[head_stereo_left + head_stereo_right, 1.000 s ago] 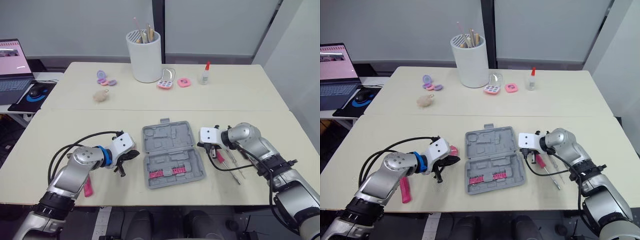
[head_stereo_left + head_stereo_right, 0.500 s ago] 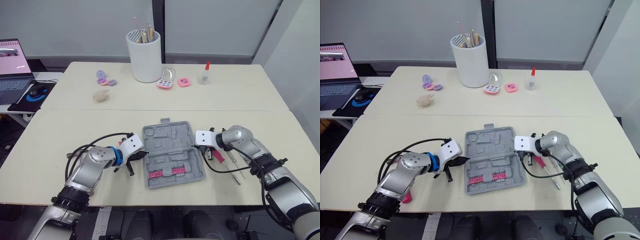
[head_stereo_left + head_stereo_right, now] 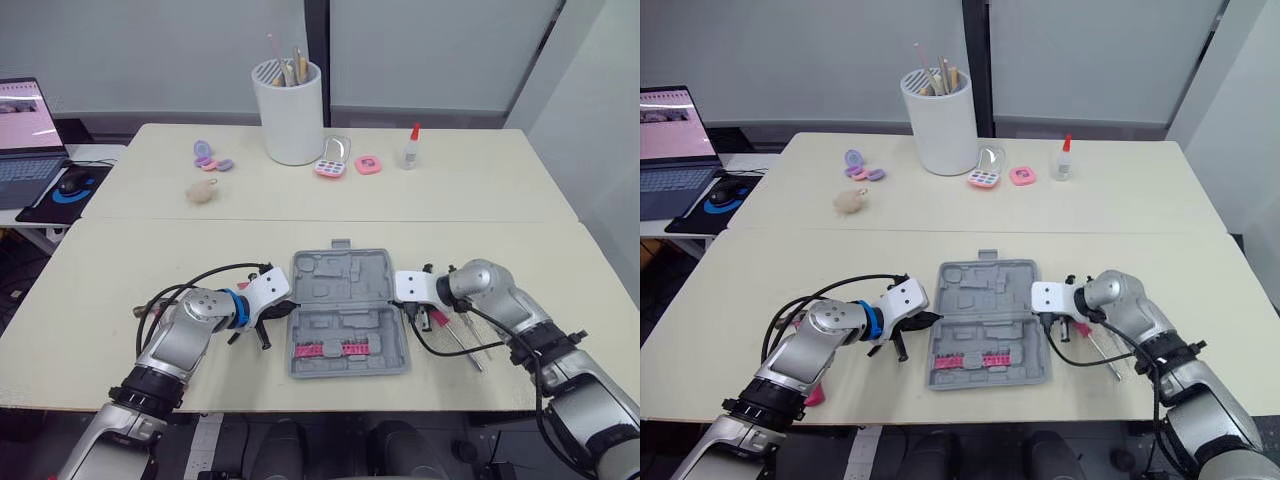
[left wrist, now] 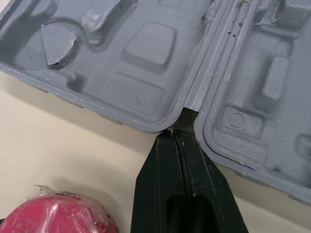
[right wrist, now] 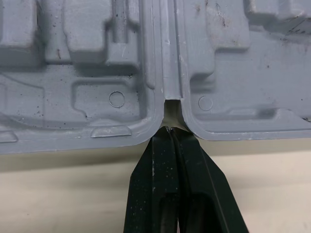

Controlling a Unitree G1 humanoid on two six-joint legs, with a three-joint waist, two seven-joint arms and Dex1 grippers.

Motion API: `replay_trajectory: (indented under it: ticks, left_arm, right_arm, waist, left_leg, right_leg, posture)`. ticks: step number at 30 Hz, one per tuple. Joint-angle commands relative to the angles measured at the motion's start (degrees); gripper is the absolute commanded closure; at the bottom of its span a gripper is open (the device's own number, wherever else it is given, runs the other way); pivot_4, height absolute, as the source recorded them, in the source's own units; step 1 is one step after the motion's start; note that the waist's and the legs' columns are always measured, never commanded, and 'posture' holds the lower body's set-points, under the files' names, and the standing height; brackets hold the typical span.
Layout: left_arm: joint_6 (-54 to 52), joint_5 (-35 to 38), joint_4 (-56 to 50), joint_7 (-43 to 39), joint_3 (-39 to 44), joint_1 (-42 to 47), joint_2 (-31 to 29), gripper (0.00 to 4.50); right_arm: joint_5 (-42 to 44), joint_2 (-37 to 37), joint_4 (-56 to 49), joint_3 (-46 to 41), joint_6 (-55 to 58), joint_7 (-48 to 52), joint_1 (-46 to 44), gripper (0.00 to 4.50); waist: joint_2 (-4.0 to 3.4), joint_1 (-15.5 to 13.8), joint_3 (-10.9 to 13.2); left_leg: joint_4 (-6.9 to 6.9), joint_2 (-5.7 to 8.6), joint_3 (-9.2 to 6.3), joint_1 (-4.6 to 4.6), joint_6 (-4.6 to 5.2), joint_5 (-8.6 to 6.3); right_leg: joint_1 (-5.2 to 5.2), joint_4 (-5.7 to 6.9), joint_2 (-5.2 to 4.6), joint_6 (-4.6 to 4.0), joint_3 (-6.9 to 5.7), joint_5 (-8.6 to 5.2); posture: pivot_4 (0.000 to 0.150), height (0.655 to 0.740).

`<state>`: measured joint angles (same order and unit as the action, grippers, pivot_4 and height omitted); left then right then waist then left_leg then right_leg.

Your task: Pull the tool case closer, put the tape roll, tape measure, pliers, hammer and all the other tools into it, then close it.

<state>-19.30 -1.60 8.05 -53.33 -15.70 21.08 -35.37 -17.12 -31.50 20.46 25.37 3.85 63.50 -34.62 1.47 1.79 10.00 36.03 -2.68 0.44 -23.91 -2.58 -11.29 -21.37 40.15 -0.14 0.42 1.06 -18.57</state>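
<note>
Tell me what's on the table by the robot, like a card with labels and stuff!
tool case: grey, open flat, middle of the near table
inside case: pink piece in the near half
left gripper: shut, tips at the case's left hinge notch
right gripper: shut, tips at the right hinge notch
tape roll: pink, on the table beside the left gripper
loose tools: on the table, right of the case

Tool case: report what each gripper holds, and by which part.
Nothing is held: the left gripper and right gripper are shut, tips at the hinge ends of the tool case.
</note>
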Motion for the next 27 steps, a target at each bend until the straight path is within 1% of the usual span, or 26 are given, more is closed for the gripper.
replay_trajectory:
  ticks: [1, 8, 12, 23, 27]
  left_arm:
    - [0.4, 0.5, -5.2, -2.5, -1.9, -0.7, 0.2, 4.5]
    - [-2.9, 0.8, -12.1, -4.2, -1.6, -4.8, -1.6, 4.5]
    - [-4.7, 0.9, -15.0, -4.8, -1.9, -7.2, -2.2, 4.5]
    - [-6.7, 0.7, -18.5, -5.2, -2.7, -10.7, -2.8, 4.5]
    - [-5.8, -0.3, -19.0, -5.4, -3.9, -12.2, -4.1, 4.5]
  right_arm:
    - [2.0, 0.3, -7.8, -0.8, 2.4, 1.0, 2.0, 4.49]
    - [2.9, -1.1, -18.9, -1.4, 9.0, 1.6, 8.1, 4.49]
    - [3.1, -1.6, -23.4, -1.3, 11.5, 1.7, 11.2, 4.49]
    - [3.9, -3.2, -29.7, -1.3, 15.9, 2.8, 15.7, 4.49]
    - [4.5, -3.5, -32.1, -0.9, 18.1, 2.7, 17.6, 4.49]
  waist:
    - [0.0, 0.0, 0.0]
    - [0.0, 0.0, 0.0]
    - [0.0, 0.0, 0.0]
    - [0.02, 0.0, 0.0]
    - [0.02, 0.0, 0.0]
  left_leg:
    - [0.0, 0.0, -0.01, -0.01, 0.0, 0.0]
    - [-0.01, -0.01, 0.0, 0.0, 0.0, 0.0]
    - [0.0, 0.0, 0.0, 0.0, 0.0, 0.0]
    - [-0.01, 0.01, -0.02, 0.01, 0.0, 0.0]
    - [-0.02, -0.01, -0.03, 0.0, 0.0, 0.0]
  right_leg:
    - [0.0, 0.0, 0.0, 0.0, 0.0, 0.0]
    - [0.0, -0.02, 0.0, 0.0, 0.0, -0.01]
    - [0.01, -0.02, 0.0, 0.01, 0.01, -0.01]
    - [0.02, -0.04, 0.02, 0.02, 0.0, -0.01]
    - [0.02, -0.07, 0.03, 0.02, 0.0, -0.02]
  posture:
    - [0.15, 0.74]
    - [0.15, 0.74]
    - [0.15, 0.74]
    - [0.15, 0.74]
    - [0.15, 0.74]
